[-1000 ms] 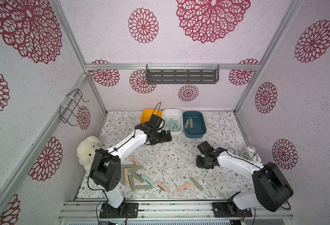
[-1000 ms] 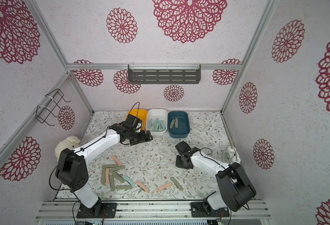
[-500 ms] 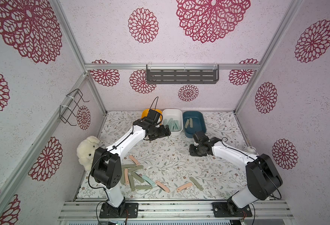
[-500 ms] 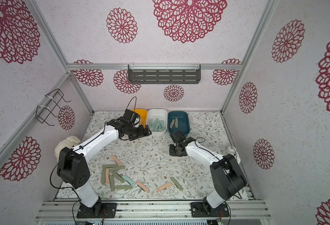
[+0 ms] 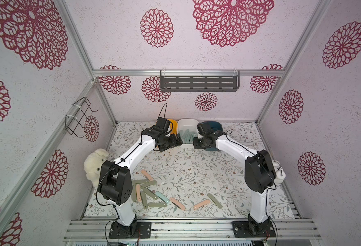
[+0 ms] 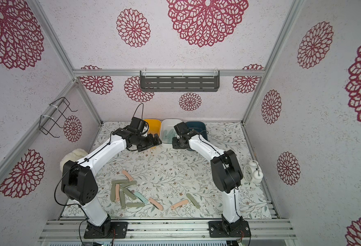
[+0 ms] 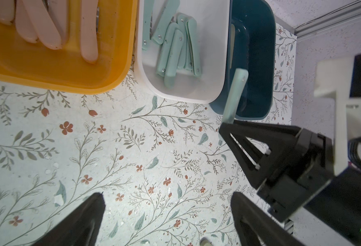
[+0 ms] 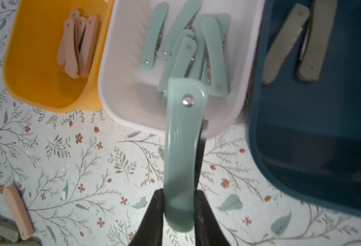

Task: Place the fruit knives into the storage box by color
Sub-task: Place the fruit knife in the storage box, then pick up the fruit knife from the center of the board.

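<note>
Mint knife (image 8: 182,149): pinched by one end in right gripper (image 8: 178,192), clear of the mat (image 5: 196,170); riveted free end poking over near rim of white bin (image 8: 132,106).
Right gripper: pressed tight on that knife; in both top views at front edge of the bins, about where white bin meets blue bin (image 8: 303,127).
Left gripper (image 7: 166,194): spread wide, holding nothing; over bare mat just in front of yellow bin (image 7: 47,70) and white bin.
Yellow bin: pink knives (image 8: 77,46) only, lying bunched.
White bin: mint knives (image 8: 213,59) only, heaped crosswise.
Blue bin: olive knives (image 8: 309,49), two showing.
Loose knives (image 5: 157,205): scattered on mat at its near edge, well apart from the bins; mostly olive, some pink, one mint; denser by left arm's base, a pink and an olive one nearer right arm.
Plush (image 5: 95,168): at mat's left edge.
Clock (image 6: 249,172): at mat's right edge.
</note>
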Robot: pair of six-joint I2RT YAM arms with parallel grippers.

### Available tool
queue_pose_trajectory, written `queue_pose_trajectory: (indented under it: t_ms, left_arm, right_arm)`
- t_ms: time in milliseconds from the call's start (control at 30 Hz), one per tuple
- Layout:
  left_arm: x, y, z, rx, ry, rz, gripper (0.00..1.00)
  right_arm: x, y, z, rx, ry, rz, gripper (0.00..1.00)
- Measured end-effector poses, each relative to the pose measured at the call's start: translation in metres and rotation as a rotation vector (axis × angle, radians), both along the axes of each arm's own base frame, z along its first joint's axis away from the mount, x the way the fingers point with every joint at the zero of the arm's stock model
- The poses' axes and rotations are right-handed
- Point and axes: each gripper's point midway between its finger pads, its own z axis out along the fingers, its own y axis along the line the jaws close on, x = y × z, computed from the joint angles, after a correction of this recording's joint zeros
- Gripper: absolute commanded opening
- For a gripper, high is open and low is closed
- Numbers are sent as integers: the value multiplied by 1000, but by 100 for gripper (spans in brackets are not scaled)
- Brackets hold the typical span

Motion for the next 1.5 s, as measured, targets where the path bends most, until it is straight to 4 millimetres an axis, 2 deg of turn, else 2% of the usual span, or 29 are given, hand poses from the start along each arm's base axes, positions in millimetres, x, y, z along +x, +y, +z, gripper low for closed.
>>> queue_pose_trajectory:
  t_ms: [100, 267, 367, 433, 633, 767, 833, 1033, 1133, 1300, 1367, 1500]
  left_arm:
    - [2, 2, -1, 0, 4, 3, 97]
    - [5, 3, -5, 0, 24, 2, 97]
    - [6, 4, -9, 4, 35, 0, 97]
    - [4, 5, -11, 9, 43, 0, 97]
    - [5, 6, -10, 7, 42, -4, 97]
    - [2, 5, -12, -4, 43, -10, 97]
    - [-3, 4, -11, -6, 43, -16, 97]
    - [-23, -4, -7, -12, 35, -32, 97]
    - [-37, -16, -7, -8, 33, -55, 97]
    - [-74, -35, -20, 7, 67, -93, 97]
    - [-90, -42, -27, 16, 89, -106, 97]
    - [-113, -54, -40, 23, 120, -124, 97]
  right_arm:
    - [30, 15, -9, -4, -14, 14, 23]
    - [66, 31, -34, -20, 1, 35, 26]
    - [70, 31, -49, -43, 30, 43, 37]
    - [70, 30, -52, -59, 47, 49, 43]
    - [73, 30, -19, -52, 11, 60, 47]
    - [60, 29, 2, -63, -1, 71, 49]
    - [44, 21, 8, -77, 3, 75, 49]
    - [-30, -16, 29, -92, 15, 85, 49]
    - [-74, -45, 27, -94, 21, 76, 50]
    - [-168, -98, -1, -108, 93, 40, 50]
    - [-211, -110, -19, -108, 141, 38, 50]
    - [-284, -123, -52, -87, 232, 52, 50]
